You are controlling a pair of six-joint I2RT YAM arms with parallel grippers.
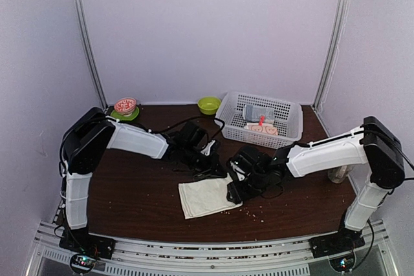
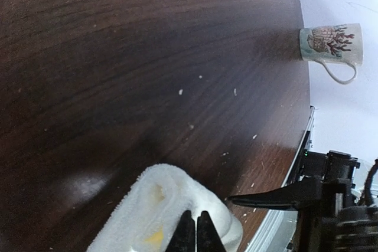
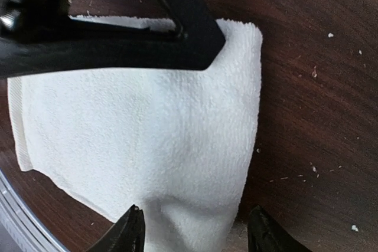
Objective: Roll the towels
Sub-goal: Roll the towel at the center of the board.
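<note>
**Left nips the fold, right stands open over the white towel**

The white towel [image 1: 204, 200] lies on the dark table [image 1: 129, 185] between the two arms, one end doubled over into a fat, soft fold. The left gripper [image 2: 196, 229] has its fingers pressed together right on that fold, nipping the cloth, by the look of it to stop the fold springing flat. The right gripper [image 3: 198, 231] is at the same end, just in front of the left, fingers spread and straddling the towel's edge without closing on it. I'd say it's lined up for a bite so the rolling can start properly, as there is barely a first turn here. The cartoon-face towel [image 1: 262, 129] sits in the white basket [image 1: 291, 109] at the back.
</note>
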